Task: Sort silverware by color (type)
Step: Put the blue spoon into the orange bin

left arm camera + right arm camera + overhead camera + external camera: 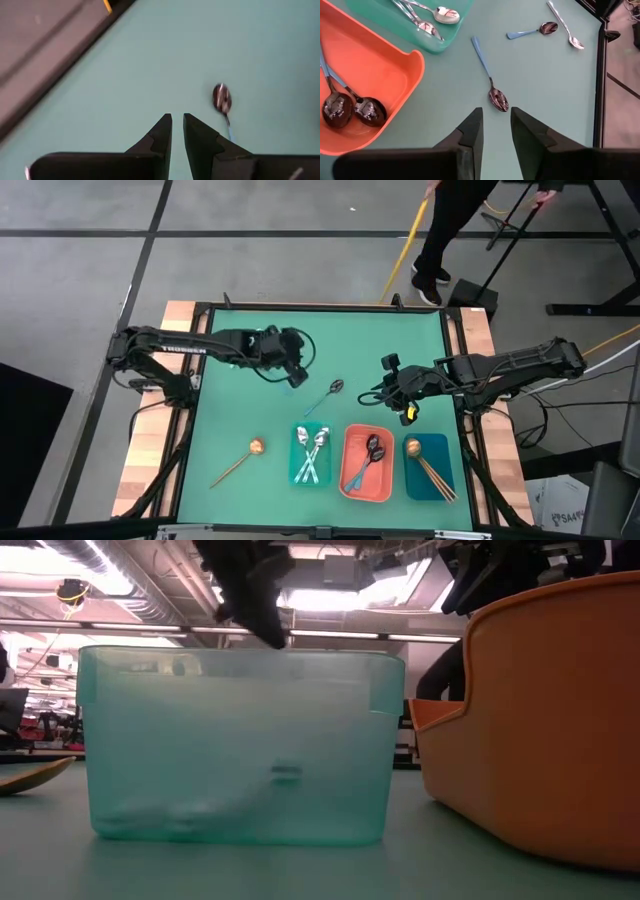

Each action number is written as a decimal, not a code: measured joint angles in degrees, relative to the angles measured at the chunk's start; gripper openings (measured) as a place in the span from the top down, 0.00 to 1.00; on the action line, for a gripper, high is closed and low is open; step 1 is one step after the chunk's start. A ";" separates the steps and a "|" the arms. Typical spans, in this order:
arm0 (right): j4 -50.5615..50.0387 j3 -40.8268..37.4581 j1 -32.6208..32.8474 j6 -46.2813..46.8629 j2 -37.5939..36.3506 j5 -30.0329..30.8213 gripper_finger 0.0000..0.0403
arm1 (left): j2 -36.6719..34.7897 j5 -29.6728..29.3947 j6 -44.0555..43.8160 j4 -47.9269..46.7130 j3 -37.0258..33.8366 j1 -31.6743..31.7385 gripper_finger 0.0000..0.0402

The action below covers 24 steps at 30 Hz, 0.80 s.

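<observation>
Teal tray (240,740) blocks low view, contents blurred; left jaws, right jaws narrowly apart, empty

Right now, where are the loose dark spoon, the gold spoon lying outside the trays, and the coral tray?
loose dark spoon (336,386), high view, on its bowl.
gold spoon (256,446), high view, on its bowl.
coral tray (345,470), high view, on its left wall.

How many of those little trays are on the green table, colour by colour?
teal tray: 1
coral tray: 1
dark blue tray: 1
Total: 3 trays
</observation>
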 joint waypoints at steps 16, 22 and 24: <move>-0.13 0.00 0.00 0.00 0.00 0.01 0.78 | -0.25 9.02 -25.11 -23.18 -0.04 7.70 0.90; -0.15 0.00 -0.02 0.00 0.00 0.01 0.78 | -0.25 10.13 -29.79 -23.13 -0.04 9.12 0.90; -0.17 0.00 0.00 0.00 0.00 0.01 0.78 | -0.24 11.28 -33.46 -23.11 -0.04 9.88 0.90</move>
